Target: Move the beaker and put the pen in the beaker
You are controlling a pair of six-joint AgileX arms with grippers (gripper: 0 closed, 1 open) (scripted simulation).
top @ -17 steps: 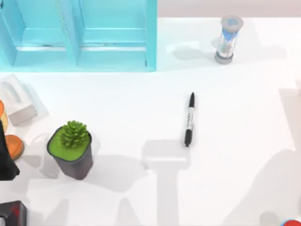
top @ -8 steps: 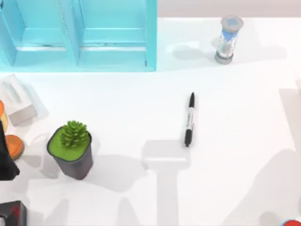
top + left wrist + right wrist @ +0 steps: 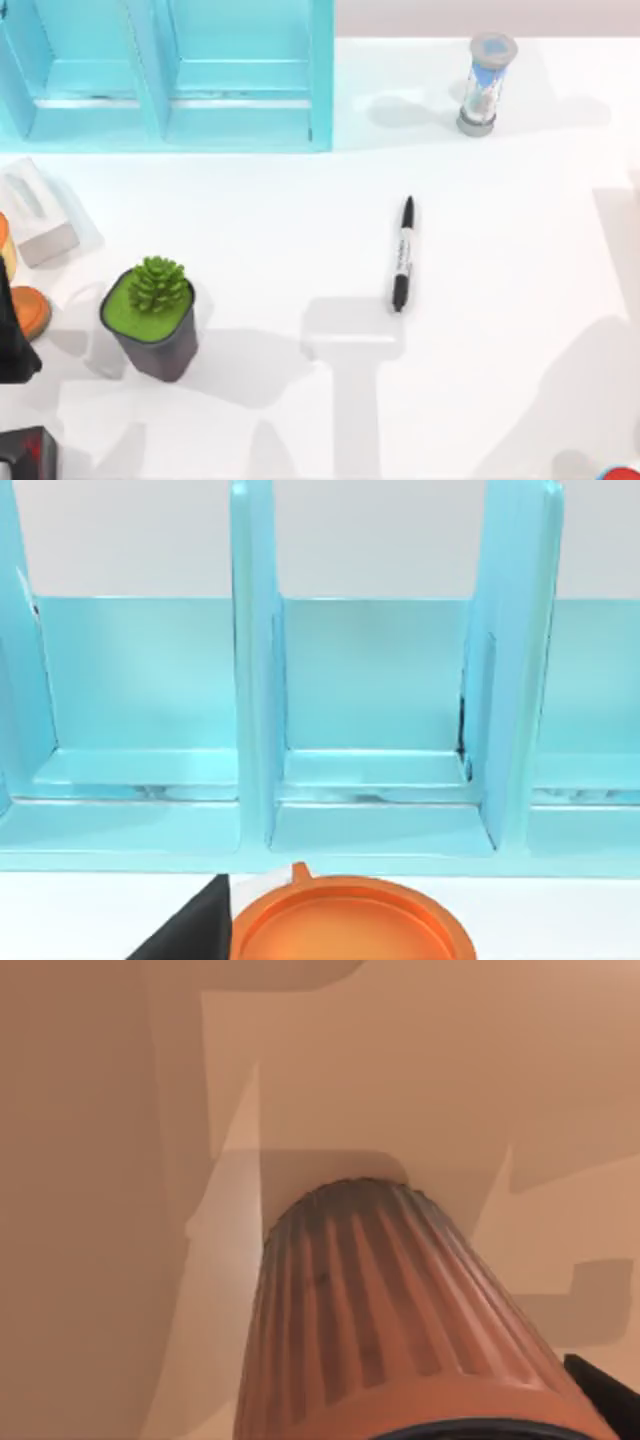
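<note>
Right wrist view: ribbed copper-brown cyl. beaker (image 3: 390, 1320), close-up.

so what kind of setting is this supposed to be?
Looks like a rendered office desk: a white tabletop with a turquoise compartmented file organiser at the back, a marker pen lying mid-table, plus a potted succulent and an hourglass as desk clutter.

- Top view: from above, at a slant down on my table (image 3: 480, 400); blue shelf (image 3: 165, 75) at 11 o'clock.
- Left wrist: near, level, faces that same shelf (image 3: 360, 730).
- Right wrist: very close on the beaker (image 3: 390, 1320).
</note>
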